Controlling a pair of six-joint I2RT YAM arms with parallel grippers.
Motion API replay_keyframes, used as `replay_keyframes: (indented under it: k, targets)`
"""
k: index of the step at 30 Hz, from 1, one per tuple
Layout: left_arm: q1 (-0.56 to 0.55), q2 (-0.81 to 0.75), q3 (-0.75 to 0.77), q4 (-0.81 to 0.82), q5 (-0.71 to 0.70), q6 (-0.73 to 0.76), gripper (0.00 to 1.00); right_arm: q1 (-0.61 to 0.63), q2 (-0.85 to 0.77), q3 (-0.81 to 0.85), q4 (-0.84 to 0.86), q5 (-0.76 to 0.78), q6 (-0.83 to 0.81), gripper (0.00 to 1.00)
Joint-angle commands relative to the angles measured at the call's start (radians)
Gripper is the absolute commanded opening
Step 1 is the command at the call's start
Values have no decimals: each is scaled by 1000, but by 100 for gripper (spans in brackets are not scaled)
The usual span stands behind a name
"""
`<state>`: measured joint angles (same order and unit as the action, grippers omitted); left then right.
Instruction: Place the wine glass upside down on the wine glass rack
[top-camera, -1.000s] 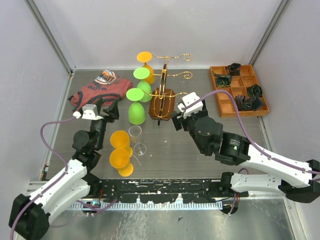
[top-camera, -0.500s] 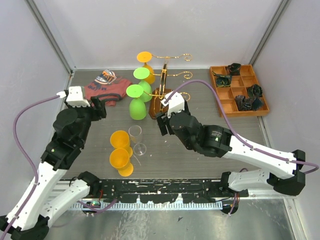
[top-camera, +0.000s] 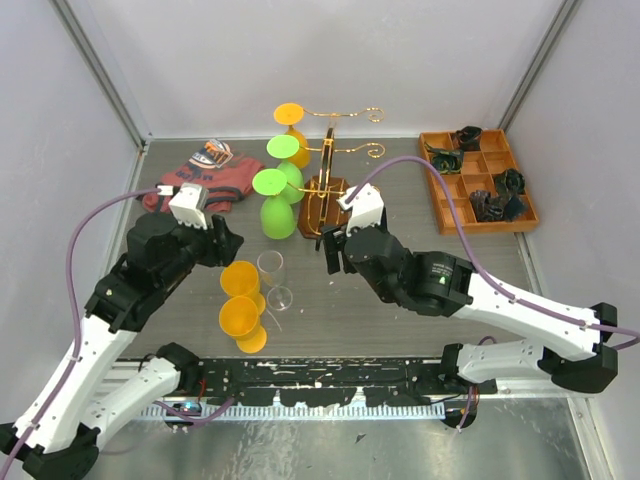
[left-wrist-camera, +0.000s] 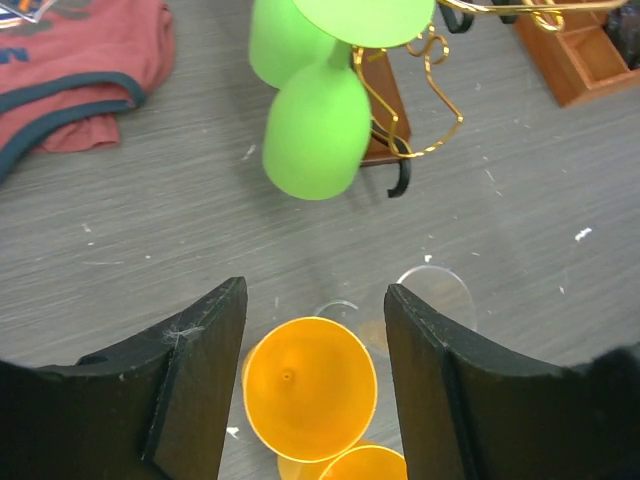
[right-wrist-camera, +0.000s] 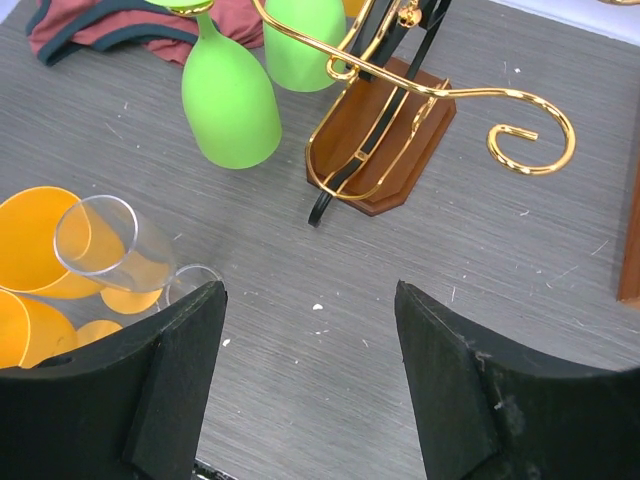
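Showing the approach to a pickup, with nothing yet gripped. At lower centre-left of the overhead view, standing mouth-up on the table (top-camera: 330, 320): a second orange glass (top-camera: 238, 315) nearest the bases, then the orange wine glass (top-camera: 240, 278), with a clear glass (top-camera: 270, 266) just beside it, also standing upright. Directly over the orange wine glass, the left gripper (top-camera: 228, 243), swung in from the upper left of the frame within the last half second; jaws open and empty, narrowed slightly, framing that glass from above in the left wrist view. At centre, the right gripper (top-camera: 335, 250), drawn leftward and down-frame from beside the rack's base; jaws spread wide, holding nothing, aimed at bare table. Farther up, the wine glass rack (top-camera: 325, 205), already carrying two green glasses (top-camera: 274, 225) and a hung orange glass (top-camera: 289, 114), bowls down. Judged from this: left arm lining up the grasp, right arm standing off; lift, inversion and hanging yet to come.
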<state>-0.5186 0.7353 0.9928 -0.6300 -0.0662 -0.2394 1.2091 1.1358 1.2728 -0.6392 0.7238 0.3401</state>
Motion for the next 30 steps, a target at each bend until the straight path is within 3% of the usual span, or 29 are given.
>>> replay_keyframes:
  k: [1, 8, 24, 30]
  targets:
    - [2, 2, -25, 24, 115, -37, 63, 4, -32, 0, -29, 27, 71, 74]
    - [-20, 44, -44, 38, 163, -41, 61, 4, -37, -12, -36, 28, 95, 74]
    - [-119, 139, -100, 122, 54, -20, 60, 4, -30, -7, -53, 41, 94, 74]
    - [-148, 164, -106, 128, 6, -12, 53, 4, -30, -7, -62, 47, 96, 74]
